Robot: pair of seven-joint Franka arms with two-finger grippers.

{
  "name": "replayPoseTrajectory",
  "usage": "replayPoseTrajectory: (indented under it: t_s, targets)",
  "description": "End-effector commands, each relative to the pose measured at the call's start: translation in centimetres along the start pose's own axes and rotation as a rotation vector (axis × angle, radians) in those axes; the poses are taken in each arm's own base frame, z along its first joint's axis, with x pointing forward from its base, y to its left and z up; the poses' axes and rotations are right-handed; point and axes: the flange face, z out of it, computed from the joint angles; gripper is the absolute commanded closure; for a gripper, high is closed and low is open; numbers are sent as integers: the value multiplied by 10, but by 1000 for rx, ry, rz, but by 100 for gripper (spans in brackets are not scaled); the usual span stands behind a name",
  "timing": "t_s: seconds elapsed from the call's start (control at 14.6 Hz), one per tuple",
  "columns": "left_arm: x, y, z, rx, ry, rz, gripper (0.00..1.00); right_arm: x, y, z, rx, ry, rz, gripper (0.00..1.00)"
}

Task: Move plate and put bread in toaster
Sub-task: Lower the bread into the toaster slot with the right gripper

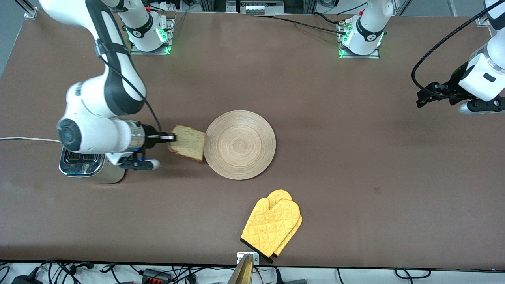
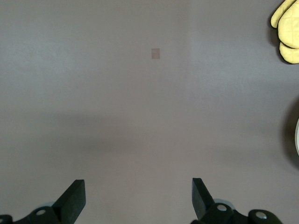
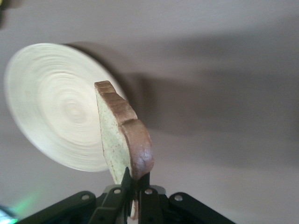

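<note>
a: where is the bread (image 1: 188,142)?

b: in the air, pinched by its crust edge between the fingers of the right gripper (image 1: 172,137), over the table (image 1: 355,157) between the toaster (image 1: 85,165) and the plate (image 1: 240,144). in the right wrist view the slice (image 3: 122,135) stands on edge, jaws pressed against both its faces.

a: and the plate?

b: flat on the table near the middle, bare, with the slice's far edge overlapping its rim in the front view.

a: the toaster?

b: toward the right arm's end of the table, partly covered by the right arm's wrist, white cord (image 1: 23,139) trailing off the edge.

a: the left gripper (image 1: 428,96)?

b: waiting over the left arm's end of the table, jaws spread wide and holding nothing.

a: anything else?

b: a yellow oven mitt (image 1: 272,225) lies nearer the front camera than the plate.
</note>
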Motion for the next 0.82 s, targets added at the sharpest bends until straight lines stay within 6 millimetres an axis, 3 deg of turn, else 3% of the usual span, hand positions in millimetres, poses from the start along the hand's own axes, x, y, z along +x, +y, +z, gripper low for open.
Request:
replayPoseTrajectory:
  t_s: [0.0, 0.21, 0.27, 0.41, 0.75]
  targets:
    - [0, 2, -3, -12, 0, -6, 0, -3, 19, -35, -185, 3, -1, 100]
    - [0, 2, -3, -12, 0, -6, 0, -15, 56, -71, -310, -2, 46, 100]
    - [0, 2, -3, -12, 0, -6, 0, -22, 60, -92, -352, 24, 45, 100]
    - [0, 2, -3, -12, -2, -6, 0, -32, 69, -115, -441, 22, 46, 100]
    - [0, 1, -3, -15, -4, -8, 0, -32, 93, -132, -625, 20, -11, 100]
